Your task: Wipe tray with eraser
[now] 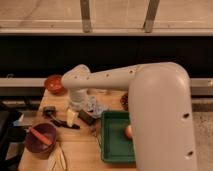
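Tray (112,145): green, rectangular, raised rim; stands on the wooden table (80,156), right part hidden behind the white arm (160,115); holds a small round orange thing (128,131) close to the arm's edge.

Eraser (86,118): small dark block; lies flat on the table just beside the tray's far left corner, outside the rim.

Gripper (72,118): pale, pointing down at the table; hangs just left of the eraser, well clear of the tray's floor; touching the eraser or not, cannot tell; spread or pressed together, cannot tell.

Around: black tool (56,121) on the table just left of the gripper; blue-grey pad (96,106) just behind the eraser; purple bowl (40,142) at the near left, with an orange-red stick inside; red bowl (54,84) at the far left corner.
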Action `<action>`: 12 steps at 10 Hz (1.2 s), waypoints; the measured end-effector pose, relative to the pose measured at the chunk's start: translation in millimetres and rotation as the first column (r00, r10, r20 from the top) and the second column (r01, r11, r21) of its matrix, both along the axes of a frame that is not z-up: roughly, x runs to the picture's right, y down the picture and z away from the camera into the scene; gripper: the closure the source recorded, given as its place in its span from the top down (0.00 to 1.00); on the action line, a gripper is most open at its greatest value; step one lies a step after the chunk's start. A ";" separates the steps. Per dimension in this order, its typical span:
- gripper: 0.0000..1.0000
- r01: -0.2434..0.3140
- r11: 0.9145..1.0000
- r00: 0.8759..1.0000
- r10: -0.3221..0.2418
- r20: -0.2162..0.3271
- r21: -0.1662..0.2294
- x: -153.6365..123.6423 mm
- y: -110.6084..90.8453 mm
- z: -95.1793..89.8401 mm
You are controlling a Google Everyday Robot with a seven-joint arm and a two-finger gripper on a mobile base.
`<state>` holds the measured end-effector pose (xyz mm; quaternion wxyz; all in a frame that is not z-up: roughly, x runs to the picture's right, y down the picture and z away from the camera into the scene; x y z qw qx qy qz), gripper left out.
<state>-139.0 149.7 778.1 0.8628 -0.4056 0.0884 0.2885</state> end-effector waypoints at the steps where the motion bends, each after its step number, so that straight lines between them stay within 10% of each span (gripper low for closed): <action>1: 0.80 0.036 0.999 0.999 -0.036 -0.004 -0.016 -6.4 8.3 6.0; 12: 0.80 0.072 0.997 0.984 -0.073 -0.162 -0.014 9.8 -8.4 67.6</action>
